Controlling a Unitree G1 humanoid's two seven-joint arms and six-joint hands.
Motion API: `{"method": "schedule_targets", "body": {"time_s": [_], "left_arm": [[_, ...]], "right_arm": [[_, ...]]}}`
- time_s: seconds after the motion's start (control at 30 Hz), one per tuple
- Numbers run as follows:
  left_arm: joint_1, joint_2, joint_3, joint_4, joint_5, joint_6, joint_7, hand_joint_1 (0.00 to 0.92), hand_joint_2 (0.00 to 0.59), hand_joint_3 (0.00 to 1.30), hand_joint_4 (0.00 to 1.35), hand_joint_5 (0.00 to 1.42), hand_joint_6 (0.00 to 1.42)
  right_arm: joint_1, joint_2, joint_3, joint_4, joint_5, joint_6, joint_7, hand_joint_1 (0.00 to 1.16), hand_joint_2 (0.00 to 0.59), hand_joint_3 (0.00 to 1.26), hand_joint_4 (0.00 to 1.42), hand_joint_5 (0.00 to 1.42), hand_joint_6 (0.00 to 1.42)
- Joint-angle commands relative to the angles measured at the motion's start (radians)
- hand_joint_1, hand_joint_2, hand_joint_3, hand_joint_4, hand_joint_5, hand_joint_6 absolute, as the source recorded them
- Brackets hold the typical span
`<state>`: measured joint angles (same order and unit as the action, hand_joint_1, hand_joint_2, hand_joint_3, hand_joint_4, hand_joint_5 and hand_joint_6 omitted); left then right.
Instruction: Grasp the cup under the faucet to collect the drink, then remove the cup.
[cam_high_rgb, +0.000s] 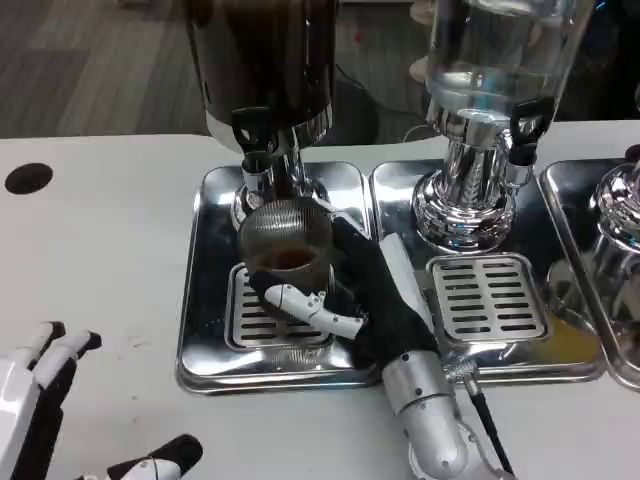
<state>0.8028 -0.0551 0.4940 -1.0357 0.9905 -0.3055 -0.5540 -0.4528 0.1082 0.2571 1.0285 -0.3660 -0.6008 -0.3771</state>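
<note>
A ribbed clear cup with a little brown drink in it stands on the grille of the left steel drip tray, right beneath the black-handled faucet of the dark drink dispenser. My right hand wraps around the cup from the right, with white fingers across its front. My left hand hovers over the table's lower left corner, fingers spread, holding nothing.
A clear dispenser on a chrome base stands over a second drip tray to the right. A third dispenser sits at the right edge. A black hole marks the table's left side.
</note>
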Motion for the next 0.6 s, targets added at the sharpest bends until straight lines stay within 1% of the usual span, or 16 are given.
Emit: {"method": "schedule_targets", "body": {"time_s": [0.03,0.27,0.6], "left_arm": [[-0.005,-0.024,0.005,-0.012,-0.002,-0.012,-0.015,0.000,0.112,0.20,0.03,0.18,0.44],[-0.013,-0.031,0.001,-0.012,0.004,-0.021,-0.020,0.000,0.114,0.20,0.03,0.18,0.44],[-0.032,-0.036,-0.001,-0.012,0.010,-0.032,-0.031,0.000,0.116,0.20,0.04,0.18,0.46]], "right_arm": [[-0.011,0.004,0.005,0.004,-0.009,-0.013,-0.014,0.62,0.089,0.25,0.23,0.22,0.06],[-0.008,-0.001,0.002,-0.002,-0.006,-0.014,-0.020,0.63,0.089,0.27,0.24,0.22,0.06],[0.003,-0.012,0.002,-0.019,-0.008,-0.027,-0.029,0.66,0.098,0.32,0.27,0.27,0.08]]}}
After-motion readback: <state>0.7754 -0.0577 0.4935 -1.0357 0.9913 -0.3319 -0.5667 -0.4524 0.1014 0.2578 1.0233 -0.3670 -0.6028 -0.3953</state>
